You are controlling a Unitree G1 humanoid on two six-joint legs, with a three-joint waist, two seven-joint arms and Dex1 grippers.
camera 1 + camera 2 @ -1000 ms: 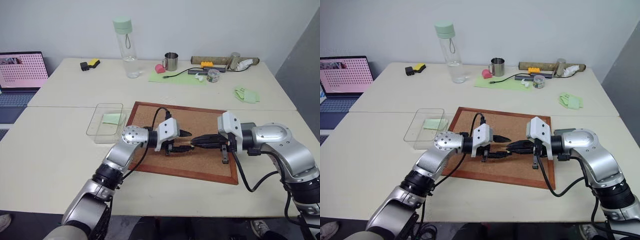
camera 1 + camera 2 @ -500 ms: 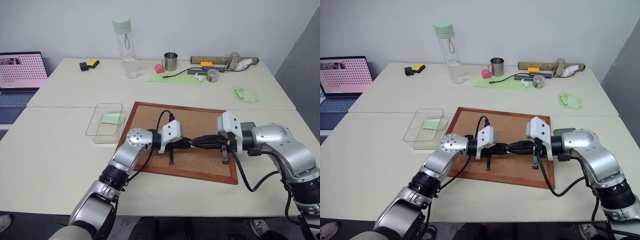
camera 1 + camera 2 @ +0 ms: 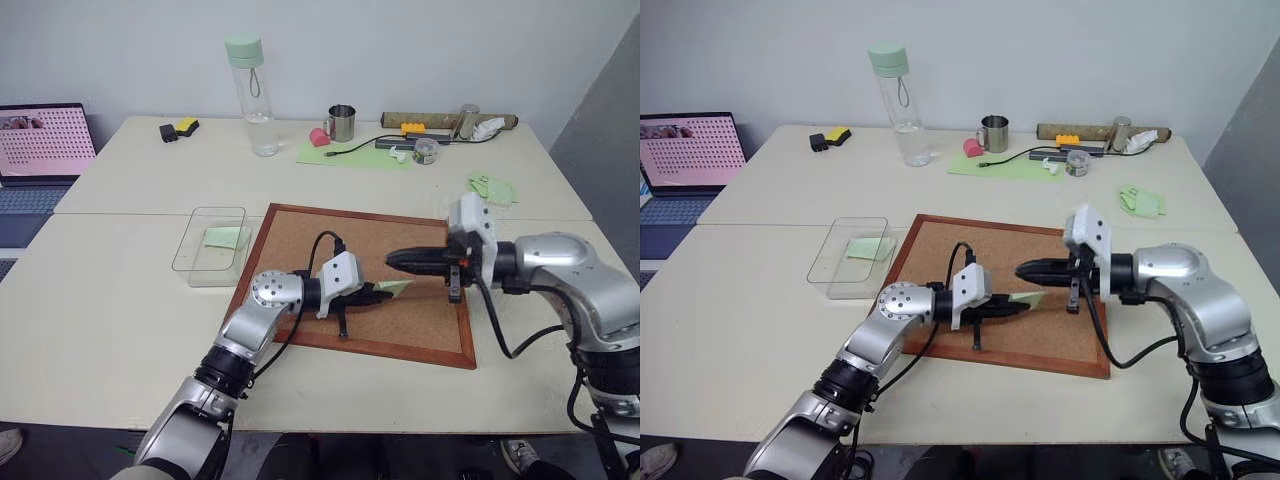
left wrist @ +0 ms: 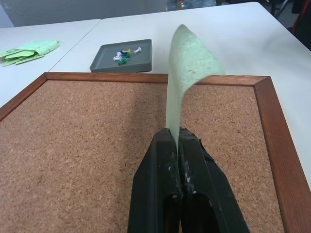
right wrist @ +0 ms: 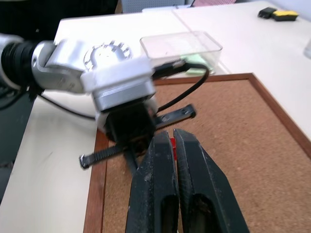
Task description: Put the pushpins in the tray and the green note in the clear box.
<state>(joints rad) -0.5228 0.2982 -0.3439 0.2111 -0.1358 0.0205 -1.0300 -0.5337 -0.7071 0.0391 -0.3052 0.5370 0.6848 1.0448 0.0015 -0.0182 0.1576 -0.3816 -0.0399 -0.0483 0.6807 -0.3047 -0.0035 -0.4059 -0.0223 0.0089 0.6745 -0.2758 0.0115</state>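
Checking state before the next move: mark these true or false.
1. The left gripper pinches the green note in its fingers. True.
2. The clear box is empty. False: a pale green slip lies in it.
3. The right gripper is wide open. False: it is shut on a red pushpin.
4. The tray holds pins. True.
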